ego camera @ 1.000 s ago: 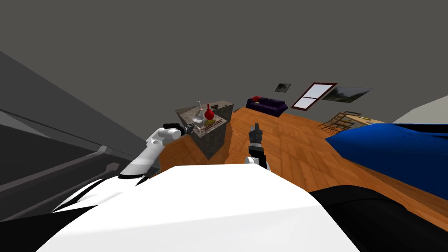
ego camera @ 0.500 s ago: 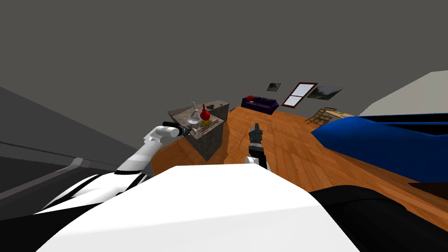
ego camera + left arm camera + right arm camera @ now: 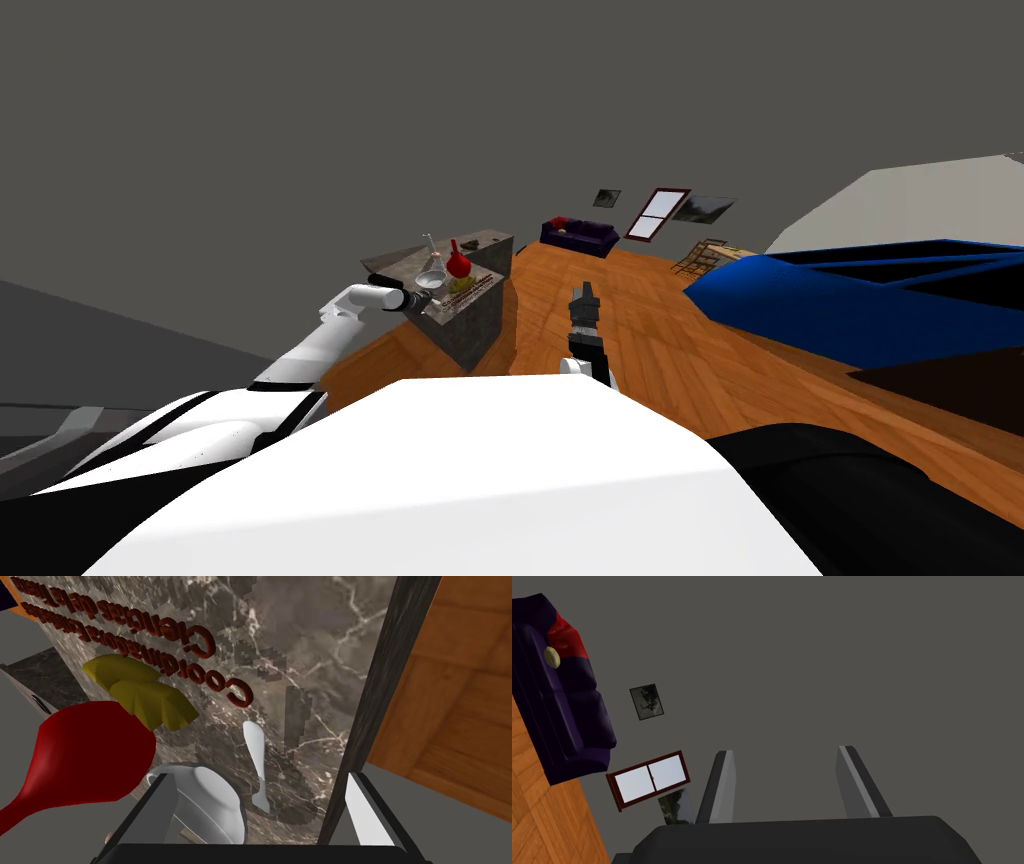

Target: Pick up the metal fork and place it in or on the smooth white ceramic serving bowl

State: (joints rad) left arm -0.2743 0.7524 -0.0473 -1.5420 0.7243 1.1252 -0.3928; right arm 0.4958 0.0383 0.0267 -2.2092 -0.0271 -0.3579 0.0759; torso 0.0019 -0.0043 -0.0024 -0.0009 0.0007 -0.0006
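The marble bench [image 3: 320, 646] stands on a wooden floor [image 3: 450, 701]. On it, a red bulb-shaped object [image 3: 85, 751] with yellow bananas next to it sits beside the white bowl [image 3: 210, 801]. The pale fork [image 3: 254, 751] lies flat on the bench just beside the bowl, between the spread, empty fingers of the left end effector [image 3: 257, 811]. The right end effector [image 3: 787, 786], also released, hangs over the floor.

Counter top [image 3: 310, 651]: brown-grey marble with pale veins and dark red raised lettering on it.
Counter edge [image 3: 380, 691]: dark, with a streaked grain that looks rough.
Floor [image 3: 450, 701]: orange wood planks, grain plain to see.
Bowl [image 3: 215, 796]: plain white, smooth.
Fork [image 3: 254, 746]: pale grey, smooth, matt.
Red vessel [image 3: 75, 751]: even red, smooth, matt.
Sofa [image 3: 562, 706]: dark purple, padded cushions.
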